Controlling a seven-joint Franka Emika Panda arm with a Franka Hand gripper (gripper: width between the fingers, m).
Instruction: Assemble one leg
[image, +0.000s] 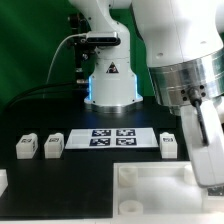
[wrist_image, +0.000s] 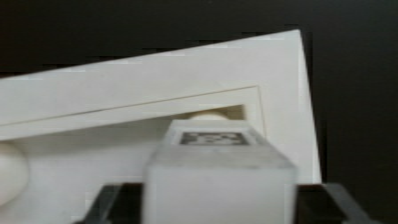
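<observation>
Legs (image: 26, 146) (image: 53, 144) (image: 169, 143) stood loose on the black counter (image: 60, 172) around the marker board (image: 112, 138) in the exterior view, near the socketed white panel (image: 150, 187), while the wrist view showed the hand (wrist_image: 214, 196) closed on a fourth leg (wrist_image: 215, 160) above that panel's corner (wrist_image: 160, 100).

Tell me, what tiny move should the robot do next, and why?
Probably open and let go of the leg in the corner socket of the white panel. The tool holds the leg, and the leg already stands in the socket.
</observation>
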